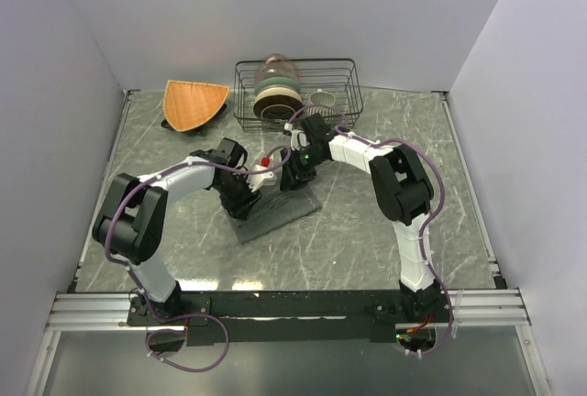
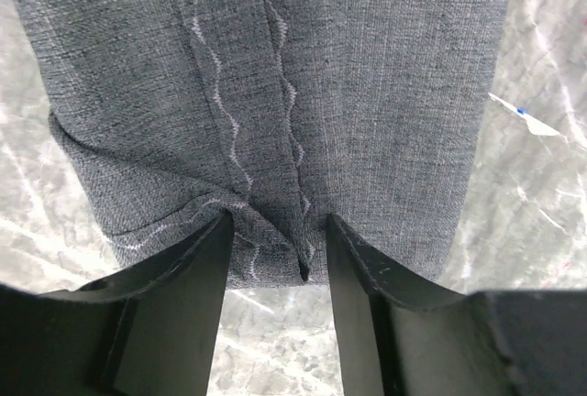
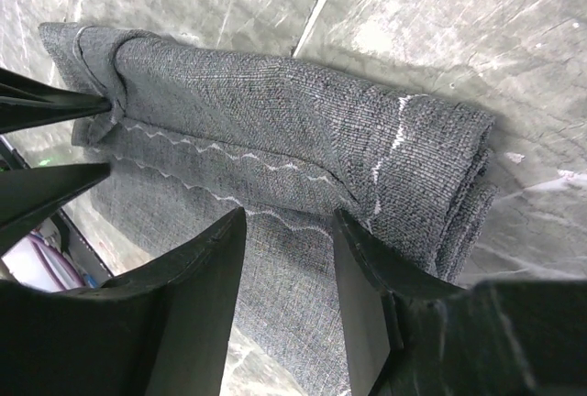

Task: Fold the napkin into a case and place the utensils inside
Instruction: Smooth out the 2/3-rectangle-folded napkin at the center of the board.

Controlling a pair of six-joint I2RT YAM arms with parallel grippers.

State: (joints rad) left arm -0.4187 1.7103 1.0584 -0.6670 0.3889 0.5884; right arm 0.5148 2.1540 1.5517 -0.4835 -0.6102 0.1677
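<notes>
Folding napkin [image 1: 275,213] into strip, centre of overhead frame. Straddling end fold with left gripper [image 2: 278,231], jaws part-spread, grip unclear. Poised over roll with right gripper [image 3: 289,231] spread, holding nothing. Advise pinching hems evenly, pressing crease flat.

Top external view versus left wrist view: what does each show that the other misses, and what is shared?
Only the top external view shows the wire rack, the orange mat and the right gripper. Only the left wrist view shows the wavy white stitching on the napkin and a white scrap on the table. Both show the napkin, the table and the left gripper at its fold.
</notes>
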